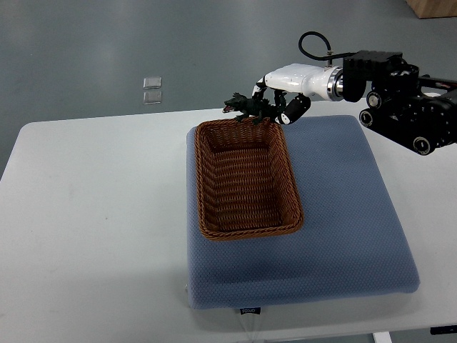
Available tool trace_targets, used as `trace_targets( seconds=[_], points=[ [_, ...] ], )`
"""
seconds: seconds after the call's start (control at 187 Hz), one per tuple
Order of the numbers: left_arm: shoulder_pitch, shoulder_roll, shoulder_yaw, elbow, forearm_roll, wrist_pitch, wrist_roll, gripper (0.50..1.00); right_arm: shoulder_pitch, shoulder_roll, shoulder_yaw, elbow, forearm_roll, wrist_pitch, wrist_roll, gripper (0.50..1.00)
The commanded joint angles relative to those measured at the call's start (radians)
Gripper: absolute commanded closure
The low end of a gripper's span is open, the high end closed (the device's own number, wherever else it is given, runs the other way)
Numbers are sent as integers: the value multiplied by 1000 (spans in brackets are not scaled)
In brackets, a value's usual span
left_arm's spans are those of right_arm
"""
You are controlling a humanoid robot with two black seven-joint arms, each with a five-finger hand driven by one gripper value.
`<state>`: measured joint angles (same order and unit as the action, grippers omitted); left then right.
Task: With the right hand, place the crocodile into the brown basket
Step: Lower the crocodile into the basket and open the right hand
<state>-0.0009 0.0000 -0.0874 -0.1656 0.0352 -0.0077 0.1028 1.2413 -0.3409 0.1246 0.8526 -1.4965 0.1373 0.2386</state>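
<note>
My right hand [275, 103] comes in from the right edge and hovers just above the far rim of the brown basket [214, 232]. Its fingers are curled around a small dark green crocodile [243, 107], whose open red mouth points left beyond the hand. The woven basket is rectangular, has nothing inside, and sits on the left part of a blue cushion [343, 214]. The crocodile hangs over the basket's far edge, not inside it. My left arm does not show.
The blue cushion lies on a white table [93, 214] with wide bare room to the left. Grey floor lies beyond the far table edge, with two small pale squares [152, 90] on it. A wooden corner [432, 7] shows top right.
</note>
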Motion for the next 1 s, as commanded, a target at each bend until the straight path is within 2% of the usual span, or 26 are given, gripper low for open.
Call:
trace_targets(
  seconds=[0.0,0.236,0.418,0.45,0.472,0.482,0.493,0.509,0.53,0.782,0.868,0.916,0.997],
  points=[
    [-1,0,0,0,0,0,0,500,-9,22,-6,19,-2,2,1,1000],
    [1,0,0,0,0,0,0,500,-68,62,-16,20,-15,4,-2,991],
    [-1,0,0,0,0,0,0,500,-91,77,-17,20,-16,2,-5,961],
    [1,0,0,0,0,0,0,500,-91,77,-16,20,-16,2,-5,934],
    [-1,0,0,0,0,0,0,500,-91,77,-17,20,-16,2,-5,906],
    [1,0,0,0,0,0,0,500,-91,77,-16,20,-16,2,-5,875],
    [1,0,0,0,0,0,0,500,-91,77,-16,20,-16,2,-5,875],
    [1,0,0,0,0,0,0,500,-91,77,-17,20,-16,1,-5,840],
    [1,0,0,0,0,0,0,500,-91,77,-17,20,-16,1,-5,818],
    [-1,0,0,0,0,0,0,500,-102,72,-16,16,-16,-1,-5,750],
    [1,0,0,0,0,0,0,500,-100,69,-16,16,-16,-1,-5,746],
    [-1,0,0,0,0,0,0,500,-98,66,-14,16,-15,-1,-5,716],
    [-1,0,0,0,0,0,0,500,-98,63,-14,16,-15,-1,-5,693]
  ],
)
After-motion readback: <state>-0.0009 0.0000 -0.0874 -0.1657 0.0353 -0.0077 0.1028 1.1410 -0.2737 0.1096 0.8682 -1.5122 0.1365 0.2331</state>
